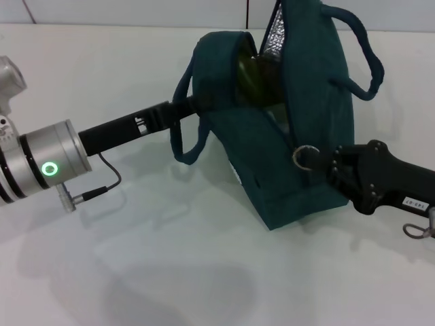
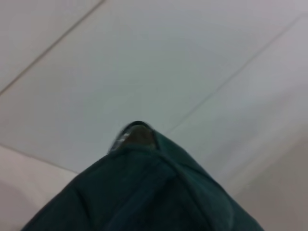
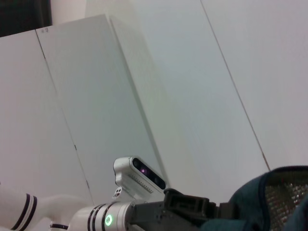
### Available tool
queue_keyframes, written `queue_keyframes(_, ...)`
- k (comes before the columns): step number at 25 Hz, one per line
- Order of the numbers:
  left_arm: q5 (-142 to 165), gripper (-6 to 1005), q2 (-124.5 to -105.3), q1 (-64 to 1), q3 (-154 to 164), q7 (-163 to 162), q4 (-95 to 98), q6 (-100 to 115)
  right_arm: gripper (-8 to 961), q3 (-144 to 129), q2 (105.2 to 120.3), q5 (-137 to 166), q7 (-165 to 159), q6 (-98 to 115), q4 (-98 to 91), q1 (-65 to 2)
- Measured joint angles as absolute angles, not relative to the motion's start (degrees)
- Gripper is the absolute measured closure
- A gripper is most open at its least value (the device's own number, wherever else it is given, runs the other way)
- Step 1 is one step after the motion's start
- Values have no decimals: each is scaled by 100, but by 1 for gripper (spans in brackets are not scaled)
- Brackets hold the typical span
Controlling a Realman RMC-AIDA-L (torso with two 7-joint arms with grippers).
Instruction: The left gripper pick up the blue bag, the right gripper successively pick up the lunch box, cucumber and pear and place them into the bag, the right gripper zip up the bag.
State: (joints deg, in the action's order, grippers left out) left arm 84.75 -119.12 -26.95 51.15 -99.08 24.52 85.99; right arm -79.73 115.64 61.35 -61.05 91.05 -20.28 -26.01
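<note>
The blue bag (image 1: 285,136) stands on the white table (image 1: 170,272), its top open and its silver lining showing. The dark green cucumber (image 1: 253,76) shows inside the opening. My left gripper (image 1: 196,104) reaches in from the left and is slightly open at the bag's near rim; the left wrist view shows only the bag's fabric (image 2: 144,192). My right gripper (image 1: 331,163) comes from the right and is shut at the metal ring pull (image 1: 304,157), low on the bag's side. The bag's edge also shows in the right wrist view (image 3: 269,202). The lunch box and pear are hidden.
The bag's two looped handles hang out, one to the left (image 1: 183,136) and one at the back right (image 1: 367,61). A cable (image 1: 102,185) dangles under the left arm. The right wrist view shows the left arm (image 3: 108,220) and its wrist camera (image 3: 139,177).
</note>
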Motion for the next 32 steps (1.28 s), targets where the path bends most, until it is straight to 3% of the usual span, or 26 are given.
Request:
queue_keyframes(7,8433,837,-11931,-2658,5115,-8967,2438,9053,937,-7971,11582,6107,-6050,9310,-2336,-2646)
queue_keyframes(18,7939,397,-11907,-2415,5116,-7826,2287,9406,938,-7973,11583,6051,-5957,9473,-2360,-2778)
queue_keyframes(26,7923,369,-11863,-2475,5003,-7691,2287,8996,937,-8067,11585,6092,-5950,9476,-2304,-2836)
queue_keyframes(32,7917,154,-11881,-2531,4952,-7531,2287,8966,937,-8112,11603,6100,-5946,9556,-2293,-2933)
